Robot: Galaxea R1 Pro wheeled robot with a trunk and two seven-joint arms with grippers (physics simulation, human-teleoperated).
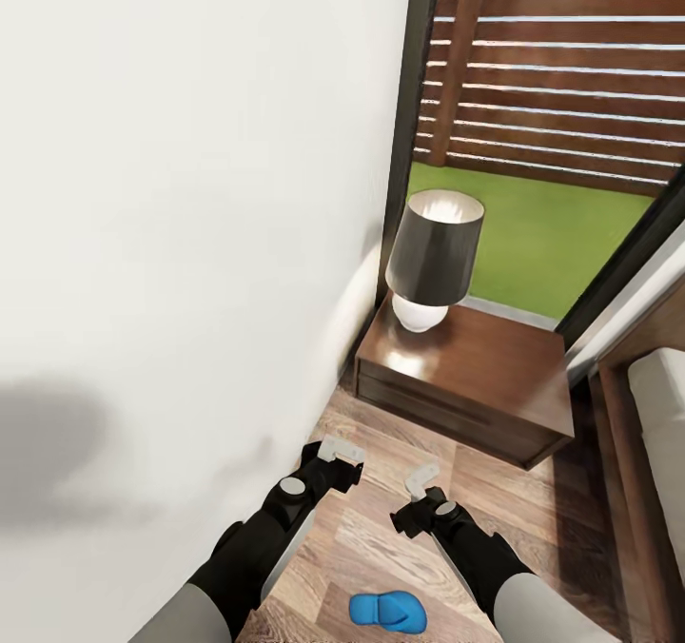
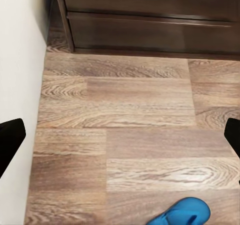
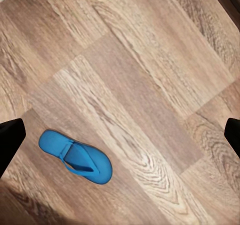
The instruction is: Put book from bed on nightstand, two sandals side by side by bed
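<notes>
You have both arms held low and forward over the wood floor (image 1: 381,538), in the narrow strip between the wall (image 1: 190,243) and the bed (image 1: 656,415), probably so the wrist cameras can scan the boards.

Your left gripper (image 1: 338,460) stands with its fingers well apart and holds nothing; in its wrist view the dark fingertips (image 2: 10,140) sit at opposite edges with bare floor between. Your right gripper (image 1: 419,491) is likewise spread wide and empty, touching nothing.

One sandal (image 1: 388,611) lies flat on the floor behind both grippers, nearer your base, roughly between the two arms; the right wrist view shows it whole (image 3: 76,156), sole down, strap up. The nightstand (image 1: 476,377) stands ahead of the grippers against the wall, carrying the lamp (image 1: 433,258). The bed lies off to the right gripper's outer side.
</notes>
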